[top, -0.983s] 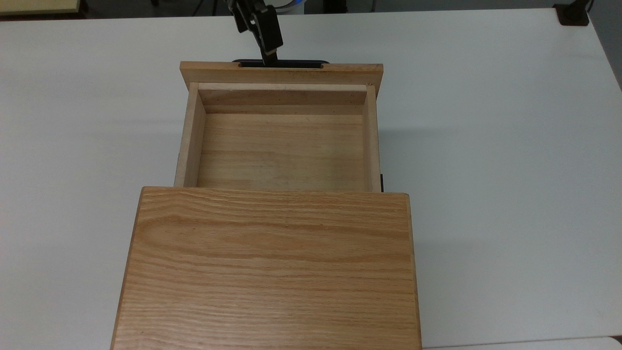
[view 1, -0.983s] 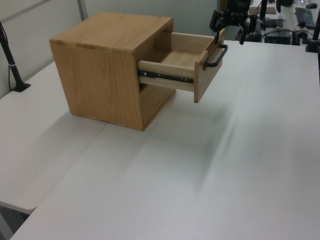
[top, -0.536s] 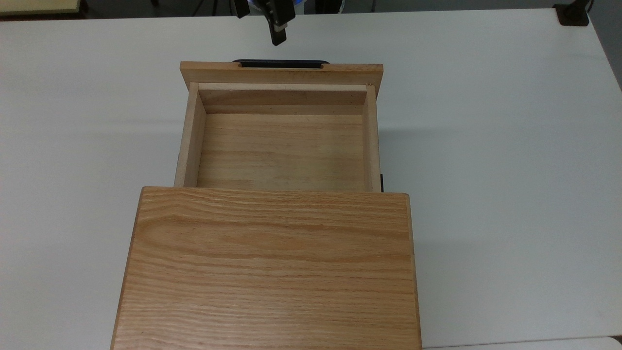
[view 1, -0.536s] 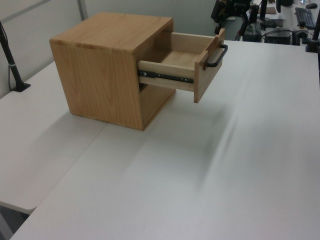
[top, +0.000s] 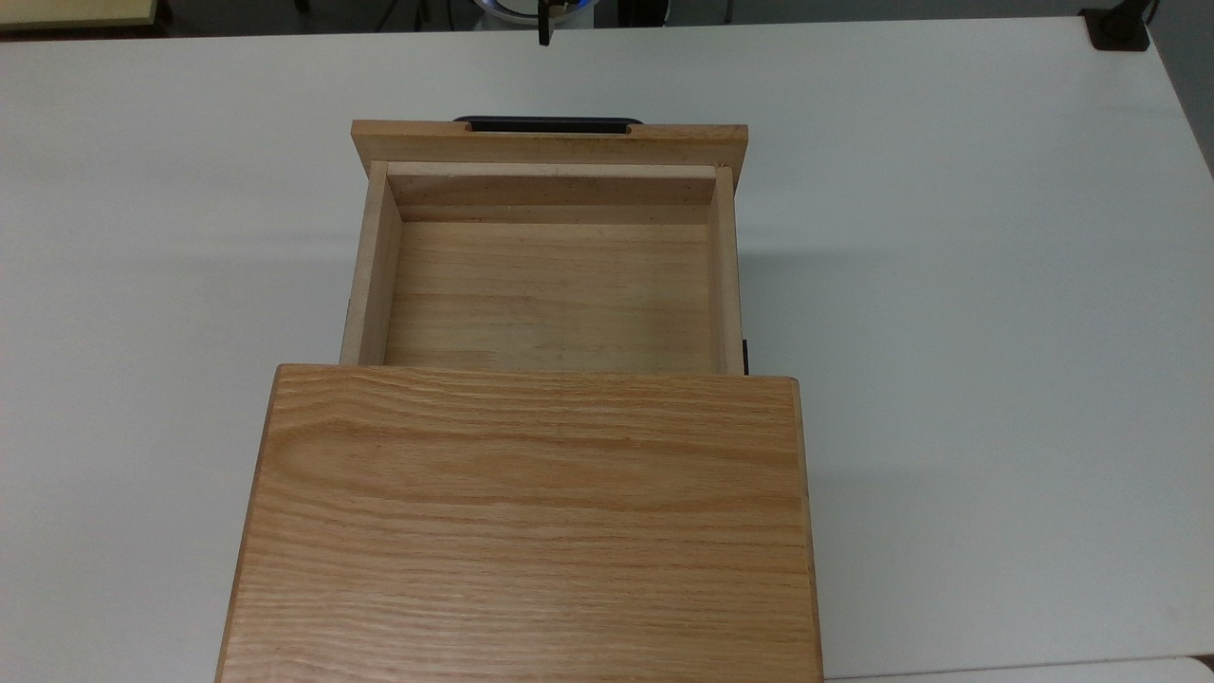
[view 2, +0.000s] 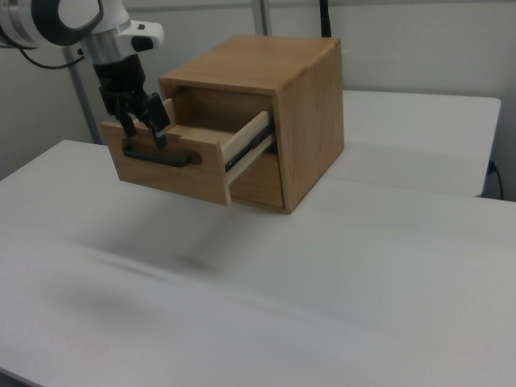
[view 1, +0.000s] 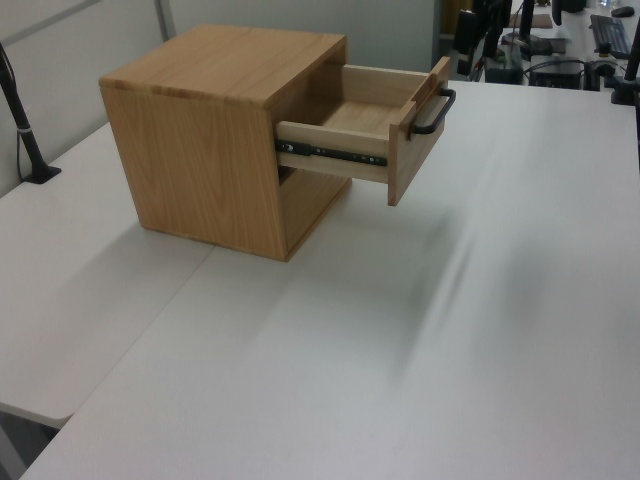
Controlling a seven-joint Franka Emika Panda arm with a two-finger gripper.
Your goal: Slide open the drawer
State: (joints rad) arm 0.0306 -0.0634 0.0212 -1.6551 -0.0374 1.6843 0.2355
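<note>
In the right view you are holding the gripper [view 2: 141, 121] just above the handle [view 2: 160, 157], fingers spread and gripping nothing, clear of the bar. The drawer [view 2: 189, 161] is standing pulled well out of the cabinet [view 2: 310, 121], mid-desk [view 2: 339, 274], so the opening looks done.

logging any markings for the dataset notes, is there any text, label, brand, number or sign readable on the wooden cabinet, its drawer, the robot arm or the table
None: no text, label, brand, number or sign can be read.
Light oak wooden cabinet: bare grain.
Pulled-out light oak drawer: plain wood, empty inside.
Thin black metal bar handle: unmarked.
Black two-finger gripper on the white arm: no legible marking.
White table: blank.
</note>
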